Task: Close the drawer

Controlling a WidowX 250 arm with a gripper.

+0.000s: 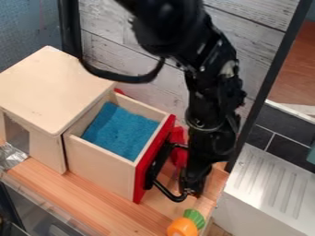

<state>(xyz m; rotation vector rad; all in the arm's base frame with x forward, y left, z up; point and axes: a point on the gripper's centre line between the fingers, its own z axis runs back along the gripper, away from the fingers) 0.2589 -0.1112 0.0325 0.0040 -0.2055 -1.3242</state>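
The gripper (193,182) hangs low at the right of the drawer, close beside its black handle (159,167), with its tip near the handle's lower end. Whether the two touch I cannot tell. The wooden drawer (102,162) stands far out from the pale wooden cabinet (52,90), with its red front (142,179) facing the arm. Inside the drawer lies a blue, rough-textured piece (122,131).
Near the front edge of the wooden surface (92,200) lies an orange and green toy (183,226). Red material (178,150) shows between drawer and arm. A white ridged unit (271,184) stands at right, a plank wall (104,27) behind.
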